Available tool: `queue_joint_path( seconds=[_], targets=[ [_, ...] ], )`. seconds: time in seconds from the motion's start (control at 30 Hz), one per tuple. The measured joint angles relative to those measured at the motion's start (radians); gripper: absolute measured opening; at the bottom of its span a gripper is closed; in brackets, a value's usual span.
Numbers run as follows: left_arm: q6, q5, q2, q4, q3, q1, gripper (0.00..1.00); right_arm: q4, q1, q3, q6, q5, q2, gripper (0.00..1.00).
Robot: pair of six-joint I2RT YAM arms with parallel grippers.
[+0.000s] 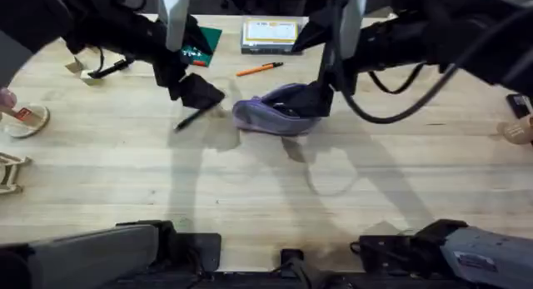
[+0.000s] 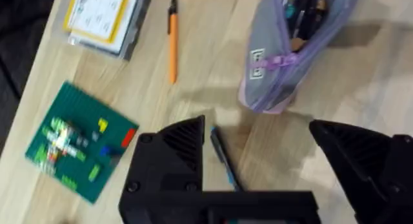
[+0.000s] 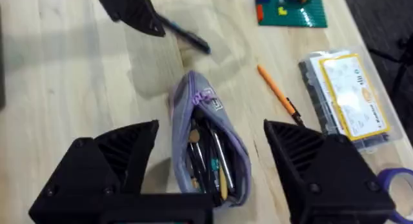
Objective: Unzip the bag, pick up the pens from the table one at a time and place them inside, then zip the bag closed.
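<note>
Lilac fabric bag (image 3: 208, 153): laid on the pale wood desk (image 1: 266, 197) near its middle; zipper drawn back, mouth gaping, several writing tools seen inside.
Black pen (image 2: 224, 161): flat on the desk just beside the bag's closed end, well below the released fingers of the left pincer (image 2: 271, 162); no contact with either finger.
Orange pen (image 1: 259, 69): flat on the desk beyond the bag, near the clear box (image 1: 270, 34), well apart from both pincers.
Left pincer state: released, jaws spread wide, still high above the black pen.
Right pincer (image 3: 210, 156) state: released, one finger on each side of the open bag; whether the fabric is touched cannot be told.
Step judged in hand: pickup of the black pen, with the bag already unzipped.
Risk 1: the pen may be rolled or flicked aside if the jaws are closed off-centre.
Risk 2: the soft bag may be shifted or its mouth collapsed if it is nudged by the right pincer, which would make insertion harder.
Count, pens on desk: two.
Count, bags: one.
Count, clear boxes: one.
Count, green brick plates (image 2: 77, 141): one.
</note>
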Motion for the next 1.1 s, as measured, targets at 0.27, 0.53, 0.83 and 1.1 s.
queue_joint_path(
  seconds=[0.27, 0.53, 0.83, 1.1],
  targets=[
    [-0.207, -0.113, 0.000, -0.003, 0.058, 0.012, 0.994, -0.056, 0.000, 0.000, 0.124, 0.003, -0.129, 0.998],
    [-0.416, -0.241, 0.000, -0.008, 0.059, 0.012, 0.993, -0.144, 0.002, 0.000, 0.267, 0.145, -0.239, 0.998],
    [-0.531, -0.313, 0.000, -0.049, 0.059, 0.012, 0.993, -0.149, 0.002, 0.000, 0.307, 0.196, -0.296, 0.998],
    [-0.546, -0.397, 0.000, -0.032, 0.060, 0.011, 0.993, -0.151, 0.002, 0.000, 0.311, 0.206, -0.296, 0.998]
  ],
)
